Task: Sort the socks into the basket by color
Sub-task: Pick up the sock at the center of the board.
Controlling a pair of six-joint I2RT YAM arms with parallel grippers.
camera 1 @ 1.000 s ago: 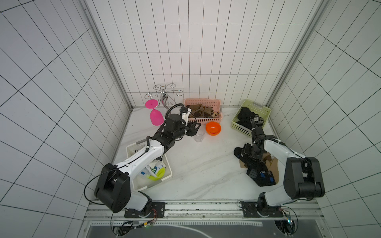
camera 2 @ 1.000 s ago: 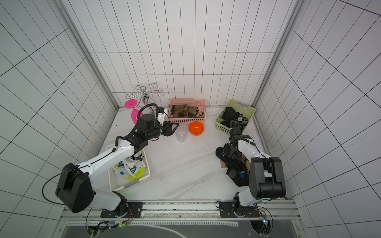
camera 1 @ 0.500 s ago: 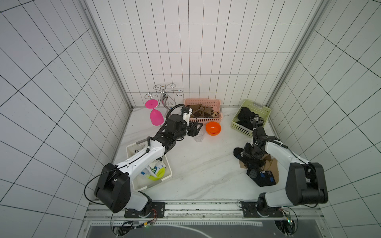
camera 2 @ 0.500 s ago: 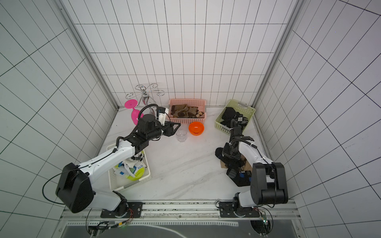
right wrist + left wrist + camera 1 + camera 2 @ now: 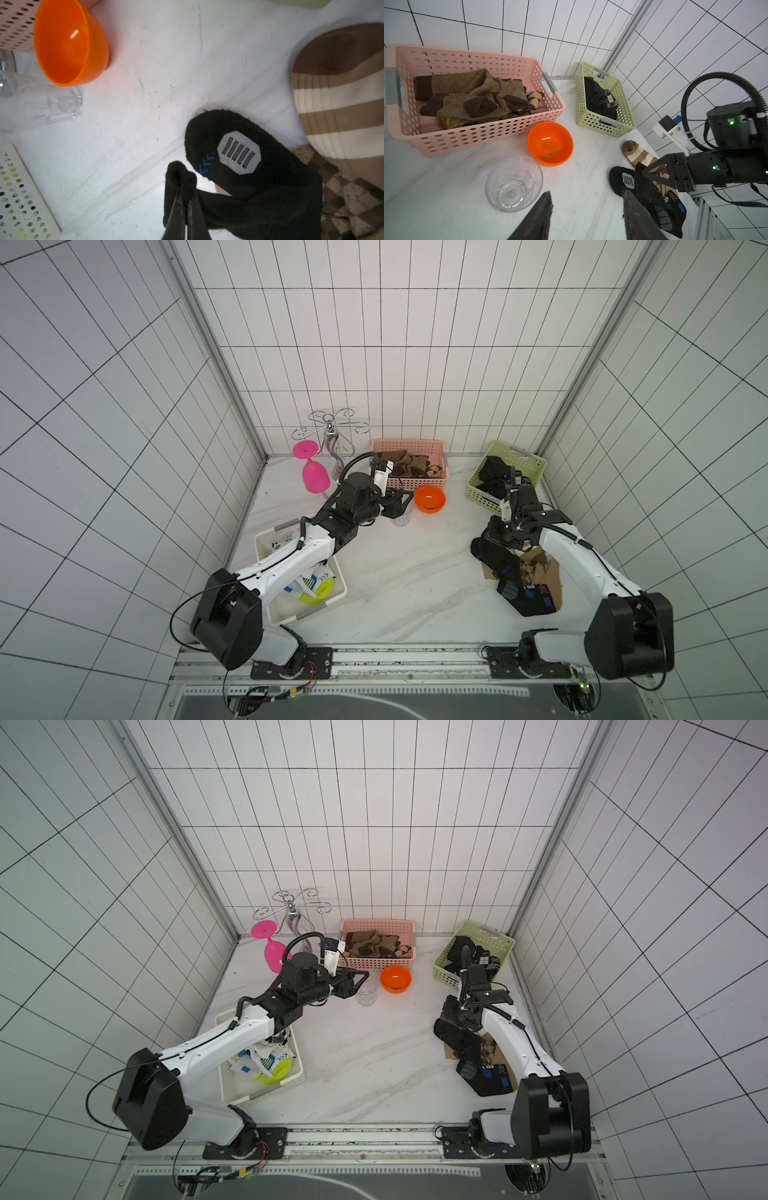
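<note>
My right gripper (image 5: 186, 199) is shut, pinching a fold of a black sock (image 5: 270, 187) with a grey patch and blue marks. That sock (image 5: 492, 556) lies at the edge of a pile at the right, on brown argyle socks (image 5: 538, 568) and beside another black sock (image 5: 528, 597). In both top views the right gripper (image 5: 455, 1019) is low over the pile. My left gripper (image 5: 586, 195) hangs open and empty over the table near a clear cup (image 5: 513, 184). The pink basket (image 5: 409, 444) holds brown socks, the green basket (image 5: 478, 493) black ones, the white basket (image 5: 266, 539) white ones.
An orange bowl (image 5: 430, 498) and the clear cup (image 5: 401, 519) stand in front of the pink basket. A pink wine glass (image 5: 313, 475) and a metal glass rack (image 5: 330, 433) are at the back left. A brown striped sock (image 5: 342, 93) lies by the pile.
My right gripper has shut on the black sock; a second ago its jaws were apart above the pile. The left arm has barely moved.
</note>
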